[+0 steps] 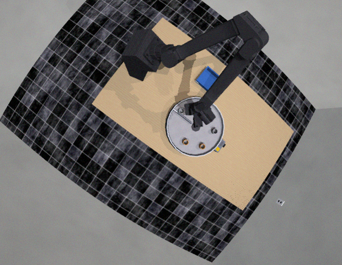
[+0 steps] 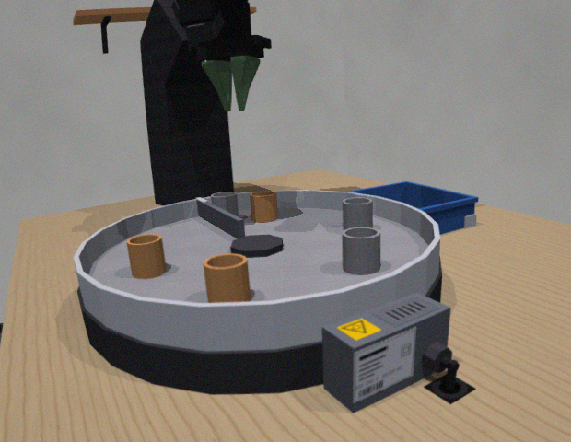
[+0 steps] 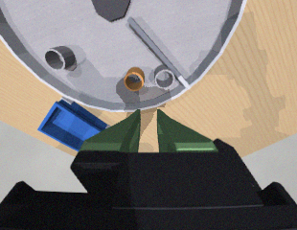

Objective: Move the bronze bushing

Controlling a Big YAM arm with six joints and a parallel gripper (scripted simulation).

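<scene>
The black parallel gripper [image 2: 234, 97] hung empty, its green fingers narrowly parted, high above the round grey turntable [image 2: 257, 319]. The nearest bronze bushing [image 2: 263, 206] stood centre-frame beside a grey steel sleeve [image 2: 224, 202]; a misjudged descent risked knocking either.

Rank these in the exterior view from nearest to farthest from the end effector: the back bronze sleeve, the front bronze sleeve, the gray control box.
1. Back bronze sleeve, far side of the turntable, below the end effector.
2. Front bronze sleeve, by the near rim.
3. Gray control box, outside the rim.
</scene>
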